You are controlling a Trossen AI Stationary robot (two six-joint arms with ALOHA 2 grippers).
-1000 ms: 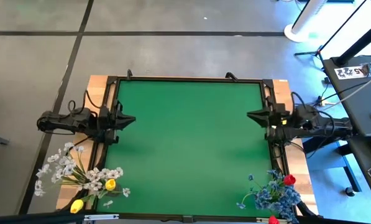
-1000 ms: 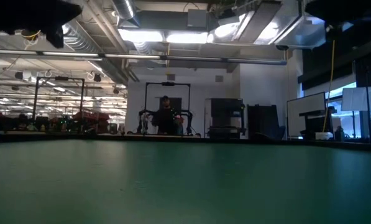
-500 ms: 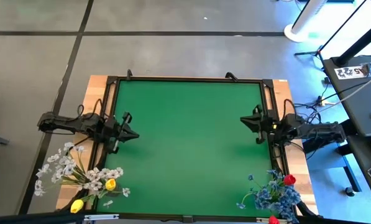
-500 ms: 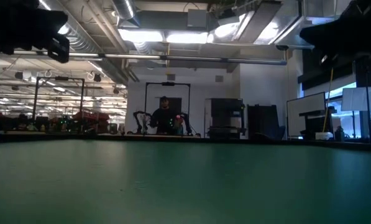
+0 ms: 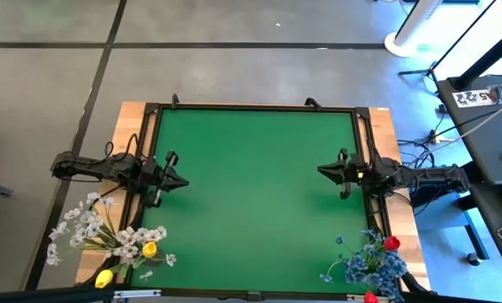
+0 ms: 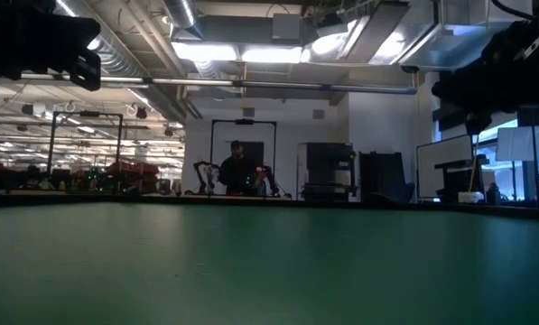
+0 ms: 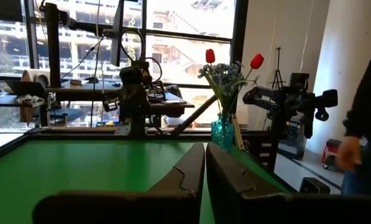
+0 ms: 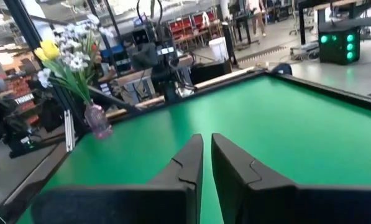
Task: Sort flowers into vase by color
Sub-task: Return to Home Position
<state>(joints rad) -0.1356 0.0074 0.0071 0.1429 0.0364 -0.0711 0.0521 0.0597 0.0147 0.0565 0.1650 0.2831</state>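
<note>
The green-topped desk [image 5: 255, 194] fills the middle of the high view. One dark arm reaches in over each of its side edges, and the two face each other.

The left gripper [image 5: 177, 180] hangs just inside its edge of the desk. Its fingers are drawn together, with only a sliver of space between them in the left wrist view [image 7: 205, 149]. The right gripper [image 5: 324, 171] hangs just inside the opposite edge, well apart from the left one. Its fingers are likewise together and hold nothing [image 8: 207, 138].

The flowers stand in two bunches at the desk's corners. The white sprays [image 5: 87, 223] spread out beside and behind the left gripper, at the corner nearest that arm. The right gripper faces them from across the desk, off to one side. The blue clusters [image 5: 377, 263] sit beside and behind the right gripper, ahead of the left gripper on the far side of the desk.

The blue clusters rise from a blue vase [image 7: 222, 132], and the white sprays from a pale glass vase [image 8: 98, 121].

Two red tulips [image 5: 391, 243] stand up out of the blue bunch, and yellow tulips [image 5: 150, 249] sit among the white sprays.

A person's dark sleeve and hand [image 7: 347, 152] show beyond the desk in the left wrist view.
</note>
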